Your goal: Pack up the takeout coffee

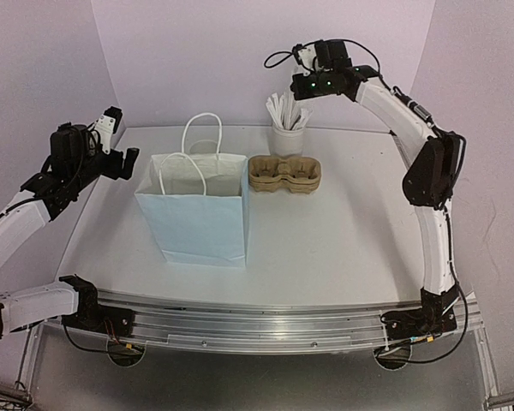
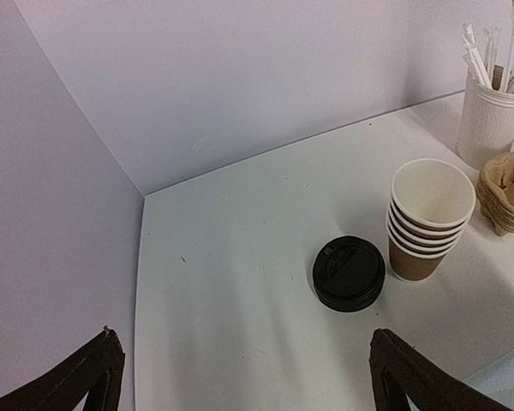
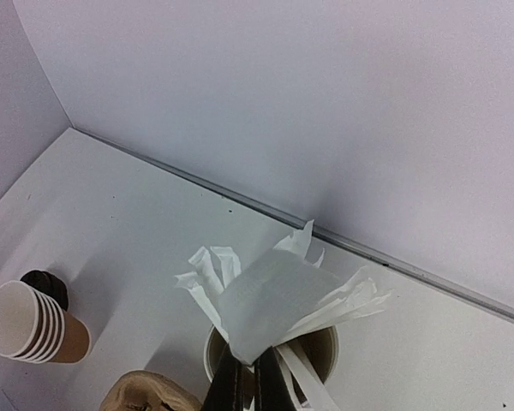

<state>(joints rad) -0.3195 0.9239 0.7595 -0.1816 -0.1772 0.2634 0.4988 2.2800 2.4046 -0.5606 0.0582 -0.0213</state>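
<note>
The single lidded takeout coffee cup shows in no view. My left gripper (image 1: 124,160) is open and empty at the table's left edge; in the left wrist view (image 2: 248,385) its fingers (image 2: 94,377) stand wide apart over bare table, short of the pile of black lids (image 2: 349,272). My right gripper (image 1: 304,86) hangs over the white holder cup (image 1: 288,137) at the back. In the right wrist view (image 3: 253,385) it is shut on a white paper-wrapped straw (image 3: 278,300) just above the holder's (image 3: 325,342) mouth.
A white paper bag (image 1: 197,210) stands open mid-table. A brown pulp cup carrier (image 1: 284,174) lies to its right. A nested stack of kraft cups (image 2: 428,231) stands beside the lids behind the bag, hidden in the top view. Walls close in at the back and left.
</note>
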